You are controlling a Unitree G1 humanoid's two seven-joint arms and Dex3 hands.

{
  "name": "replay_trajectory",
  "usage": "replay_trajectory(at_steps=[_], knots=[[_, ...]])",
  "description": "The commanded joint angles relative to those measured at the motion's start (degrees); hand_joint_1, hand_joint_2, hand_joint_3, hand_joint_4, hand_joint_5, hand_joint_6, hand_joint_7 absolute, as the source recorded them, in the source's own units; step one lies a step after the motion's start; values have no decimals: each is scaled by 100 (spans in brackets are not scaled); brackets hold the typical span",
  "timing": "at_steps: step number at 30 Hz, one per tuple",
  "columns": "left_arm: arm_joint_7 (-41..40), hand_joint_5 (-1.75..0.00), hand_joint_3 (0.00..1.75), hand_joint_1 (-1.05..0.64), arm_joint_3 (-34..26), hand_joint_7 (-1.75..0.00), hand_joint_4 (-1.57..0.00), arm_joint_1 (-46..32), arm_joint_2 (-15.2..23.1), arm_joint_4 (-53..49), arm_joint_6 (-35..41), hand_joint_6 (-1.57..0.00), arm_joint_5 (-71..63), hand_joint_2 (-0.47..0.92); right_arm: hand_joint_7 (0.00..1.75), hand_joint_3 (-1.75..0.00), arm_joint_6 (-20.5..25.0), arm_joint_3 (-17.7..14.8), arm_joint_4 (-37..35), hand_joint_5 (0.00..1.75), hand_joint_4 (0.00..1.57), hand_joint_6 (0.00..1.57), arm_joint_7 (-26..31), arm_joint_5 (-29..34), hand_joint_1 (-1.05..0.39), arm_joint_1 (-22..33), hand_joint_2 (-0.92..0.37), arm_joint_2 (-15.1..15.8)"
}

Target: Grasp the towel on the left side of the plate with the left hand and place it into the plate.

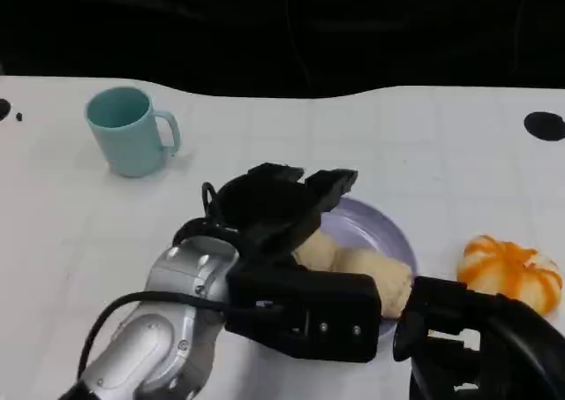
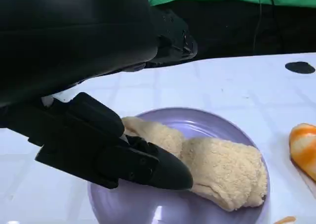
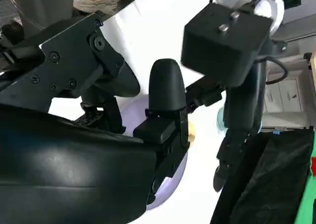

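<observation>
Left hand (image 1: 282, 201) hovers over the plate (image 2: 207, 122), fingers (image 2: 148, 167) spread and holding nothing. The towel (image 2: 222, 172) lies in the plate, just past the fingertips, touching one. Right hand (image 1: 459, 329) sits low beside the plate; its fingers' state I cannot tell.

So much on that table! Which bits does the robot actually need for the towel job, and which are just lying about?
Part of the job:
- towel, lying in the plate
- purple plate
- left hand, over the plate, fingers by the towel

Just lying about:
- teal mug, at the far left of the table
- orange pumpkin, right of the plate
- right hand, by the plate's near right edge
</observation>
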State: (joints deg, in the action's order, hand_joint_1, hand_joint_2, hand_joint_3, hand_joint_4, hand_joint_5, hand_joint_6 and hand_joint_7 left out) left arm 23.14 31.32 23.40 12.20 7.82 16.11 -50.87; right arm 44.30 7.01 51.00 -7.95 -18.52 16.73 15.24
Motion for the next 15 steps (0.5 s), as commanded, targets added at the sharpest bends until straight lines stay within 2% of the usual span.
replay_trajectory(at_steps=[1,7,10,12,13,15], knots=[[275,-16,18,-84,-301,-2,-5,-189,214,444,56,-10,178,92,158,-132,-48,-26,9,175,76,65,-17,26,-5,-11,-50,30],[982,-22,23,-77,-862,-3,-6,-350,580,1141,113,-12,882,92,159,-132,-54,-16,-9,175,75,65,-9,36,-6,-19,-50,13],[1369,-33,21,-67,-1283,-8,-20,-493,712,1525,286,-24,1516,92,159,-131,-41,17,5,175,75,65,8,67,-6,-34,-49,18],[1611,-44,26,-59,-1539,-13,-41,-579,797,1754,477,-40,1929,92,159,-132,-62,24,-6,175,76,66,0,64,-6,-36,-50,10],[1756,-46,27,-58,-1689,-14,-46,-624,875,1870,566,-44,2162,92,159,-132,-52,37,-6,175,76,66,9,82,-6,-46,-49,19],[1946,-33,32,-54,-1929,-8,-68,-714,1047,2083,686,-59,2502,92,158,-132,-30,47,-17,175,76,66,14,91,-7,-60,-49,22]])
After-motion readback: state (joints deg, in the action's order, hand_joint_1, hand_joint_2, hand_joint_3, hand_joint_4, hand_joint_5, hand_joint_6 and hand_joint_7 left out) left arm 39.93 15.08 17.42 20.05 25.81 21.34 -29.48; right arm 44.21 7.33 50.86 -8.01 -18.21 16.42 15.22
